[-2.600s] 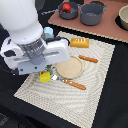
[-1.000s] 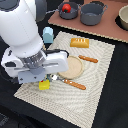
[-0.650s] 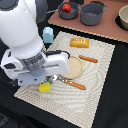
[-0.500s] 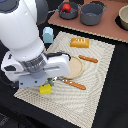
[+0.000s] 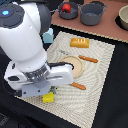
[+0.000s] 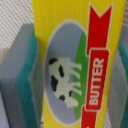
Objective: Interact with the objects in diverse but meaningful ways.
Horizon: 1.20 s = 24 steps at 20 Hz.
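Note:
My gripper (image 5: 48,93) is shut on the yellow butter block (image 5: 48,97) at the near edge of the woven mat (image 5: 100,75). In the wrist view the butter block (image 6: 75,65), with its cow picture and red BUTTER label, fills the space between the two teal finger pads (image 6: 22,75). I cannot tell whether it rests on the mat. The orange-yellow bread loaf (image 5: 79,42) lies on the far part of the mat. The pale blue carton (image 5: 48,36) stands partly hidden behind the arm. The small red ball (image 5: 65,8) sits in a grey pot (image 5: 71,12). A grey two-handled pot (image 5: 93,14) stands beside it.
A round tan plate (image 5: 76,66) lies mid-mat, with wooden-handled cutlery (image 5: 88,59) beyond it and another piece (image 5: 78,86) in front. A pale bowl (image 5: 123,17) is at the exterior view's far right. The big white arm (image 5: 25,40) hides the mat's left part.
The arm has carried the butter block from beside the plate toward the mat's near edge and lower. The other items have not moved.

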Motion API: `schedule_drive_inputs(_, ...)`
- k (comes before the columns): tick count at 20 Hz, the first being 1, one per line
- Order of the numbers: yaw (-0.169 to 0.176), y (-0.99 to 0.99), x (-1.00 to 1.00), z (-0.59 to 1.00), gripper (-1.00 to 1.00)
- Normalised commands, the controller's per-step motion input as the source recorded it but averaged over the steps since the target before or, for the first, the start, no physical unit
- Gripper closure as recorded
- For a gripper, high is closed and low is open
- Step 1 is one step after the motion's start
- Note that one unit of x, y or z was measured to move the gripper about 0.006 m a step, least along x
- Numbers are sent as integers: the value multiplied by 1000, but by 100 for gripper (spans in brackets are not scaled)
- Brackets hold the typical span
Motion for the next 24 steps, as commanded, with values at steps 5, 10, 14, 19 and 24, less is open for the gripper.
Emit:
schedule_drive_inputs(5, 76, 0, 702, 272, 100)
schedule_drive_inputs(10, 3, -90, 788, 263, -100)
schedule_drive_inputs(14, 0, -240, 741, 519, -100)
schedule_drive_inputs(19, 3, -237, 725, 780, -100)
schedule_drive_inputs(24, 34, 255, 464, 1000, -100)
